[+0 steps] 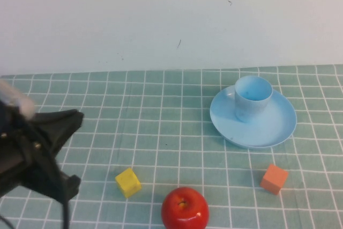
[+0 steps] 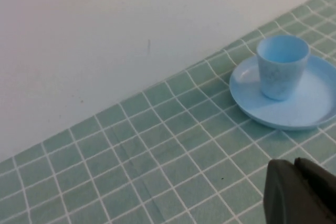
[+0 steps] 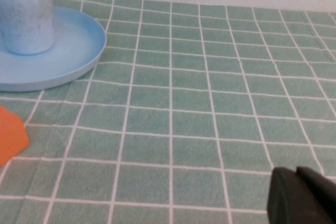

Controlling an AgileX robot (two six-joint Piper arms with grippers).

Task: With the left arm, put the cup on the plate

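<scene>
The light-blue cup stands upright on the light-blue plate at the back right of the checked cloth. My left gripper is at the near left, far from the plate, empty, with its fingers together. In the left wrist view the cup and plate lie well beyond the shut gripper. My right gripper is shut and empty over the cloth, apart from the cup and plate. The right arm is out of the high view.
A yellow block and a red apple lie near the front edge. An orange block lies in front of the plate and also shows in the right wrist view. A white wall stands behind the table.
</scene>
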